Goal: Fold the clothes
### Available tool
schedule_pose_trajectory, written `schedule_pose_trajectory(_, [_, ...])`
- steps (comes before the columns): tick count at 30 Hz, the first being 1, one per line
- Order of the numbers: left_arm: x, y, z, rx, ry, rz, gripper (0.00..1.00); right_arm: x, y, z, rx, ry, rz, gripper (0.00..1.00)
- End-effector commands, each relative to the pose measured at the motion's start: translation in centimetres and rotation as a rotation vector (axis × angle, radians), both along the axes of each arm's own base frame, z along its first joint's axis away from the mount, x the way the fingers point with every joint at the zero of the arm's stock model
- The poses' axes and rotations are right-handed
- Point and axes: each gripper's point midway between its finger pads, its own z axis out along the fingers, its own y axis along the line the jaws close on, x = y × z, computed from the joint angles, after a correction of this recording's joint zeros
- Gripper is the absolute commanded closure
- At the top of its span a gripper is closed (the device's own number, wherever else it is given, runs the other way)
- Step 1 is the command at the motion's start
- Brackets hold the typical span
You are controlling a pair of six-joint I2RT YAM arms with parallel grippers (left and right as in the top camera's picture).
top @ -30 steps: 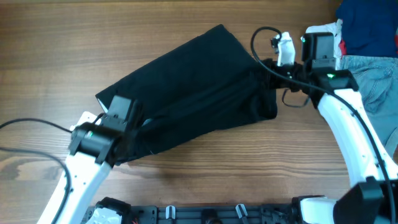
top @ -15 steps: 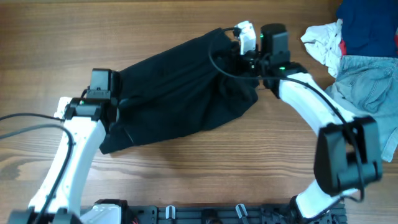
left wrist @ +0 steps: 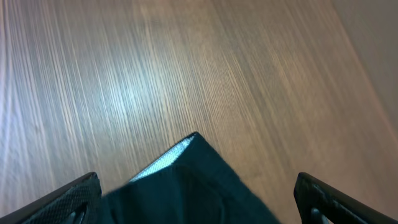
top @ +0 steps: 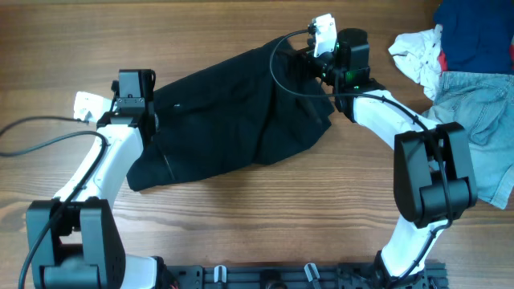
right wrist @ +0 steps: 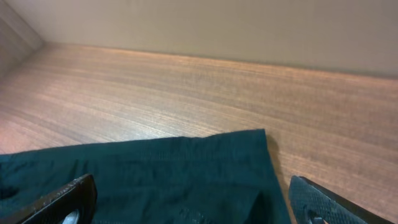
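Observation:
The clothes (top: pixel 233 112), a black garment, lie folded aslant across the middle of the wooden table. My left gripper (top: pixel 135 90) hangs over their upper left corner. In the left wrist view my left gripper (left wrist: pixel 199 194) is open, both fingers wide apart. Below them lies a black corner (left wrist: pixel 199 180) with a strip of pale lining. My right gripper (top: pixel 315 60) is over the upper right end. In the right wrist view my right gripper (right wrist: pixel 193 202) is also open above the dark fabric (right wrist: pixel 155 174), holding nothing.
At the right of the table lie a crumpled white cloth (top: pixel 414 52), a navy garment (top: pixel 478 32) and light denim shorts (top: pixel 474 120). A pale wall (right wrist: pixel 249 25) rises behind the table's far edge.
Both grippers, shut on the garment's edge a second ago, have carried it toward the far side and let go. The left arm moved up, the right one left. The garment lies more compact.

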Motion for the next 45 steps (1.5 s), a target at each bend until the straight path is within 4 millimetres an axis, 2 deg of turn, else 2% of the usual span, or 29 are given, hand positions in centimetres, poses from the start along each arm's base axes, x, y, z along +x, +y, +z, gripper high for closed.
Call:
schedule_pose_trajectory(1, [-0.5, 0.1, 2.6, 0.112, 0.102, -0.166, 0.00, -1.0, 0.3, 3.4, 0.027, 0.006, 0.021, 0.00])
schedule_pose_trajectory(4, [-1.0, -1.1, 3.4, 0.079, 0.117, -0.261, 0.00, -2.5, 0.0, 3.9, -0.031, 0.045, 0.045, 0.00])
schedule_pose_trajectory(7, [-1.3, -3.8, 3.9, -0.016, 0.120, -0.430, 0.00, -4.1, -0.3, 3.8, -0.107, 0.099, 0.086, 0.00])
schedule_pose_trajectory(9, [-1.7, -4.9, 4.0, -0.053, 0.127, -0.492, 0.00, -4.8, -0.5, 3.5, -0.153, 0.134, 0.116, 0.00])
schedule_pose_trajectory(16, [-3.7, -5.2, 1.7, -0.085, 0.265, -0.522, 0.00, -7.9, -0.6, 0.2, -0.264, 0.258, 0.216, 0.02])
schedule_pose_trajectory(21, [-4.0, -5.2, 0.9, -0.093, 0.296, -0.520, 0.00, -7.8, 0.0, -1.4, -0.260, 0.273, 0.246, 0.16])
schedule_pose_trajectory(25, [-3.7, -5.2, 1.0, -0.090, 0.285, -0.520, 0.00, -6.4, 1.3, -2.3, -0.208, 0.231, 0.277, 0.20])
schedule_pose_trajectory(30, [-3.8, -5.2, 1.0, -0.092, 0.289, -0.520, 0.00, -6.0, 2.2, -5.5, -0.151, 0.285, 0.294, 0.25])
schedule_pose_trajectory(34, [-3.8, -5.2, 1.0, -0.091, 0.287, -0.520, 0.00, -5.4, 2.6, -6.8, -0.109, 0.305, 0.276, 0.37])
schedule_pose_trajectory(36, [-3.8, -5.2, 1.0, -0.091, 0.287, -0.520, 0.00, -4.9, 2.7, -7.1, -0.098, 0.298, 0.266, 0.50])
schedule_pose_trajectory(39, [-3.8, -5.2, 1.0, -0.091, 0.286, -0.520, 0.00, -4.2, 2.9, -6.7, -0.065, 0.286, 0.240, 0.80])
schedule_pose_trajectory(40, [-3.8, -5.2, 1.0, -0.091, 0.286, -0.520, 0.00, -3.8, 3.0, -6.2, -0.047, 0.276, 0.232, 0.93])
schedule_pose_trajectory(45, [-3.8, -5.2, 1.0, -0.091, 0.286, -0.520, 0.00, -1.9, 4.5, -2.0, 0.019, 0.195, 0.272, 0.96])
